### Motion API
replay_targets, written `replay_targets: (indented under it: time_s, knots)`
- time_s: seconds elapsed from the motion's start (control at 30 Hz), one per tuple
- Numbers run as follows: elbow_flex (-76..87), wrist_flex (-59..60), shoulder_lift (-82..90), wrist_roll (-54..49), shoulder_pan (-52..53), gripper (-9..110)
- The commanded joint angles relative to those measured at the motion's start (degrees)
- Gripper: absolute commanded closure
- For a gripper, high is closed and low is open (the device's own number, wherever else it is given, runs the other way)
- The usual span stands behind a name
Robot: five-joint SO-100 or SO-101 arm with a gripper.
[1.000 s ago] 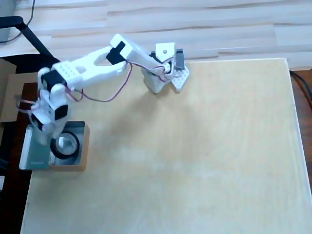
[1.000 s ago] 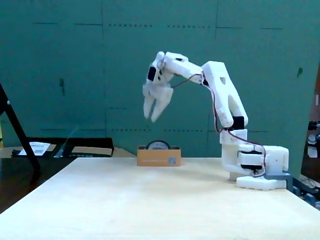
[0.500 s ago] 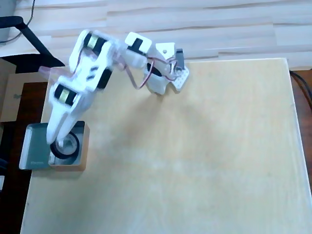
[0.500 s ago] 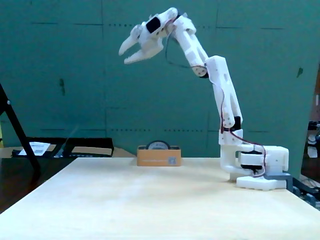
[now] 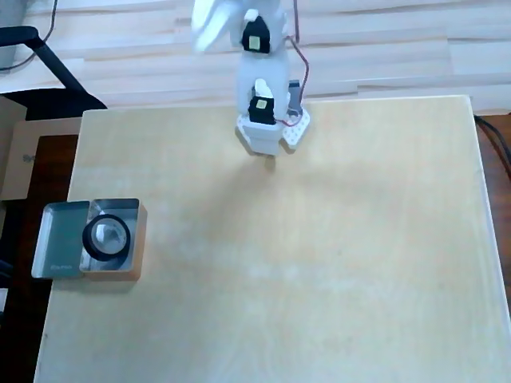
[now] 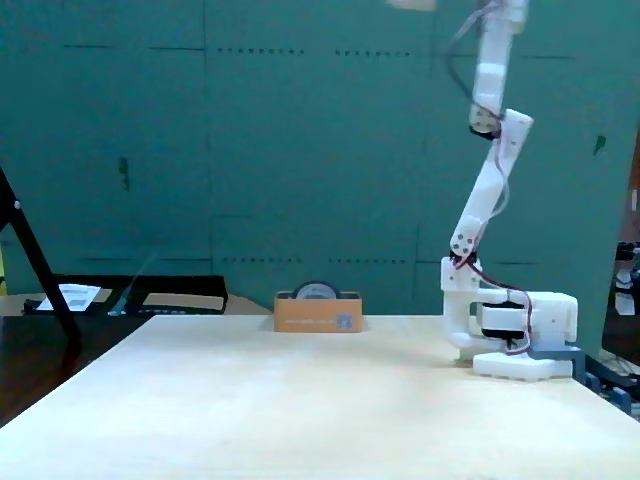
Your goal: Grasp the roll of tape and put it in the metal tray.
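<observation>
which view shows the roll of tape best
The overhead view: the roll of tape shows as a full black ring with its pale centre, lying inside the metal tray. The fixed view shows only its top arc above the tray's tan wall.

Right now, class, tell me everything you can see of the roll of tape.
The roll of tape is a small black ring with a wide pale centre hole. In the overhead view it leans tilted inside the metal tray, in the tray's right part near the tan side, filling much of that part. In the fixed view only its dark rounded top shows above the tray's tan wall. Nothing grips it; the arm is raised far away from it.
</observation>
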Motion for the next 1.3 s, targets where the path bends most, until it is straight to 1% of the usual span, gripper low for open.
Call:
replay_targets:
  time_s: [0.0,0.2,0.4,0.53,0.7,0.87,1.07,1.13,1.27]
  knots:
    - [7.12,18.72,7.65,-0.26,-0.26,102]
    - [25.22,18.63,27.86,-0.26,0.09,102]
    - [47.20,16.88,51.15,0.35,0.18,102]
    - [68.12,10.55,65.04,1.41,0.18,102]
    - [96.77,-2.37,80.07,4.22,-0.18,102]
    - [114.52,-8.70,79.45,4.48,-0.62,102]
    - [131.13,-20.13,79.37,5.98,-0.70,102]
    - [136.67,-22.50,79.37,7.38,-0.70,102]
    - [145.46,-26.02,79.37,7.12,-0.79,102]
